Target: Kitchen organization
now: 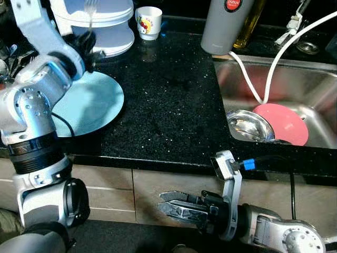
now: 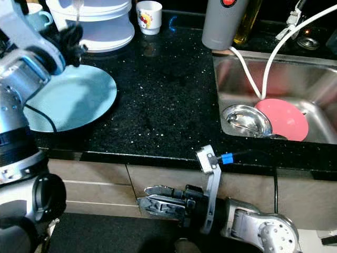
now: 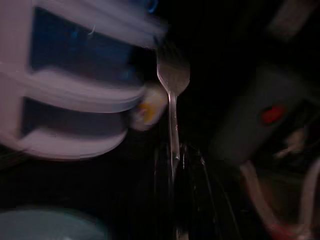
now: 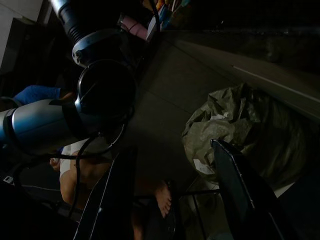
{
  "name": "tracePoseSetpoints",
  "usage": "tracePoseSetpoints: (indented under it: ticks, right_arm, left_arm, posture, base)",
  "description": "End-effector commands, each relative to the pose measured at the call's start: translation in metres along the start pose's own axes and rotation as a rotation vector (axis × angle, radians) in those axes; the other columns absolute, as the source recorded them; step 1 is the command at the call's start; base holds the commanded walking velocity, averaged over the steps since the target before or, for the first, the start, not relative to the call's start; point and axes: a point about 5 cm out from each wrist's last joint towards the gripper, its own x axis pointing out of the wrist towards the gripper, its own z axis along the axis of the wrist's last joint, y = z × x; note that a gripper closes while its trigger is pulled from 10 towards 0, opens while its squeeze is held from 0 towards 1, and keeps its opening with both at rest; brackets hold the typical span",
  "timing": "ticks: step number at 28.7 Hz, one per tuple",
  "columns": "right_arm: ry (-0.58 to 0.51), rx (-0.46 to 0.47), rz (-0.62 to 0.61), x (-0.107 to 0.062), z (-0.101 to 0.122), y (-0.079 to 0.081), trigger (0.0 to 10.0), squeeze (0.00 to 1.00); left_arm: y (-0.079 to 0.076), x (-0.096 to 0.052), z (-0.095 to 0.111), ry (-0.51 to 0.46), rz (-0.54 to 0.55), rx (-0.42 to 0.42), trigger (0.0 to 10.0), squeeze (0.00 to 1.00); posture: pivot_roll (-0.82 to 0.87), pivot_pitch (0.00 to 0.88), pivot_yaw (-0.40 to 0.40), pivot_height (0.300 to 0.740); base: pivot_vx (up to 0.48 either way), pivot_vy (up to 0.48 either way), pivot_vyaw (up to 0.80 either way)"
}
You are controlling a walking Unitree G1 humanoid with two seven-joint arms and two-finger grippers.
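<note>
On the black speckled worktop (image 1: pixel 168 100) the left end effector (image 1: pixel 87 45) is raised at about ten o'clock in the head views, over the far rim of the light blue plate (image 1: pixel 92 103). Its fingers are closed on the handle of a metal fork (image 1: pixel 90 10), which stands upright with the tines at the top. The head views show only a blurred streak of fork. The left wrist view gives it more clearly: the fork (image 3: pixel 173 95) rises from between the dark fingers, its tines up against the stacked white containers (image 3: pixel 75 85), with the blue plate's edge (image 3: pixel 50 225) below.

Behind the plate, at twelve o'clock, stand the white containers (image 1: pixel 108 23) and a small white cup with a cartoon print (image 1: pixel 149 22). A grey cylinder with a red badge (image 1: pixel 226 23) stands at one o'clock beside the steel sink (image 1: pixel 316 79). In the sink, at three o'clock, lie a pink plate (image 1: pixel 287 124) and a shiny steel bowl (image 1: pixel 250 126), with white cords (image 1: pixel 274 63) running down into the basin.

The right end effector (image 1: pixel 176 205) hangs low at six o'clock, in front of the cabinet below the worktop edge, with nothing in it. The right wrist view shows its two fingers (image 4: pixel 240 195) spread apart. That dark view also shows a crumpled plastic bag (image 4: pixel 240 130) on the floor, the robot's own arm joint (image 4: pixel 100 95), and a person's bare foot (image 4: pixel 162 197).
</note>
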Motion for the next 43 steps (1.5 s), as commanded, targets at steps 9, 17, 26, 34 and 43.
tracePoseSetpoints:
  ticks: [9,17,26,34,43]
  right_arm:
    - [-0.022,-0.020,0.014,0.001,-0.002,-0.001,10.0,0.00]
    - [-0.038,0.001,0.008,0.002,-0.003,-0.005,10.0,0.00]
    - [-0.053,-0.007,-0.014,0.002,-0.002,-0.009,10.0,0.00]
    - [-0.063,-0.017,-0.031,0.002,-0.001,-0.012,10.0,0.00]
    - [-0.091,-0.026,-0.035,0.000,-0.001,-0.013,10.0,0.00]
  left_arm:
    - [-0.074,-0.047,-0.032,-0.027,-0.595,-0.277,0.0,0.00]
    - [-0.072,-0.052,-0.034,-0.024,-0.573,-0.282,10.0,0.00]
    - [-0.061,-0.048,-0.035,-0.003,-0.518,-0.236,10.0,0.00]
    - [-0.054,-0.039,-0.042,0.093,-0.511,-0.065,10.0,0.00]
    - [-0.031,-0.016,-0.064,0.241,-0.412,0.335,10.0,0.00]
  posture:
    - [0.03,0.080,-0.023,0.740]
    - [0.05,0.061,-0.011,0.740]
    - [0.03,0.051,0.006,0.740]
    - [0.03,0.046,0.013,0.740]
    - [0.02,0.015,0.025,0.740]
  base:
    - [0.000,0.000,0.00]
    - [0.000,0.000,-0.37]
    - [0.000,0.000,-0.79]
    - [0.000,0.000,-0.79]
    - [0.000,0.000,-0.66]
